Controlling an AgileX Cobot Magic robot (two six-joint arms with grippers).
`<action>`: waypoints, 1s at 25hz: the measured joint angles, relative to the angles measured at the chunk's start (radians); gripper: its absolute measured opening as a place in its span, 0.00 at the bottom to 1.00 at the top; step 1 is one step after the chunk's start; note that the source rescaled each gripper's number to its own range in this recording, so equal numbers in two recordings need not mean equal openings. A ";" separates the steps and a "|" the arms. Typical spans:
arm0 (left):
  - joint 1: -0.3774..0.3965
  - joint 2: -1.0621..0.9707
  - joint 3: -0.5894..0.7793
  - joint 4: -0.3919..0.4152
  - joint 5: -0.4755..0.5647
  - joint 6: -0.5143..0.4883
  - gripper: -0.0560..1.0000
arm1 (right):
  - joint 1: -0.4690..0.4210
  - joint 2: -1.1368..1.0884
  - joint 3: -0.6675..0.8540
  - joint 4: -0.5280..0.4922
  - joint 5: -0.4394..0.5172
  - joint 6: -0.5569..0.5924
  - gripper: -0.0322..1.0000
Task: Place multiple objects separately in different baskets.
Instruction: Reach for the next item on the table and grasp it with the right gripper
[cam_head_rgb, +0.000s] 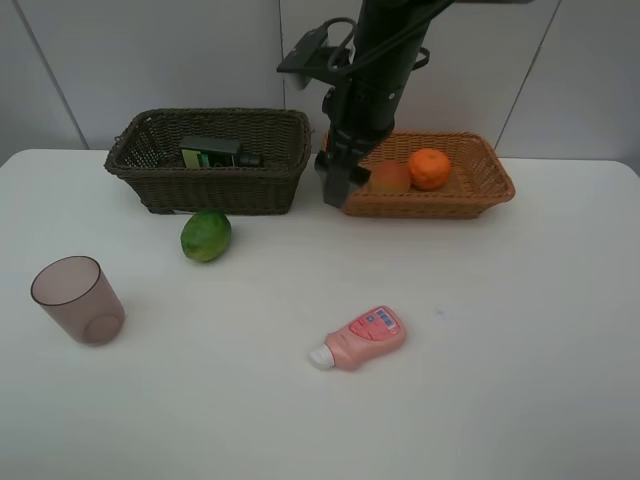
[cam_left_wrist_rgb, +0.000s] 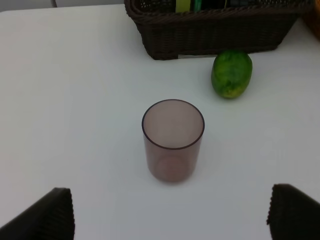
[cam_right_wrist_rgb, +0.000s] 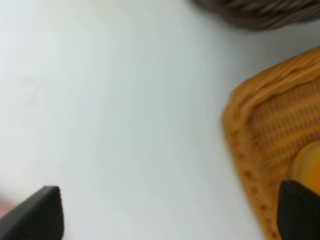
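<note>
With the right gripper (cam_head_rgb: 335, 185) spread wide and empty at the nine o'clock rim of the shallow orange-tan wicker basket (cam_head_rgb: 480, 192), home to the red-yellow peach (cam_head_rgb: 392, 177) and round orange (cam_head_rgb: 429, 168), probably go next for the loose items on the white table (cam_head_rgb: 520, 350). Drop toward six o'clock onto the pink white-capped bottle (cam_head_rgb: 362, 338) lying on its side; close across the body, not the cap. Square the left gripper (cam_left_wrist_rgb: 170, 215), also open and empty, on the upright translucent purple-brown cup (cam_left_wrist_rgb: 173, 142) at eight o'clock; pinch gently. Save the green lime-like fruit (cam_head_rgb: 206, 235), at six o'clock of the deep dark-brown wicker basket (cam_head_rgb: 210, 188) holding the black green-labelled pump bottle (cam_head_rgb: 215, 153).
</note>
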 joint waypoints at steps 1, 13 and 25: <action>0.000 0.000 0.000 0.000 0.000 0.000 1.00 | 0.002 -0.002 0.000 0.006 0.026 -0.019 0.81; 0.000 0.000 0.000 0.000 0.000 0.000 1.00 | 0.035 -0.160 0.336 0.039 -0.070 -0.365 0.81; 0.000 0.000 0.000 0.000 0.000 0.000 1.00 | 0.046 -0.197 0.663 0.044 -0.300 -0.673 0.81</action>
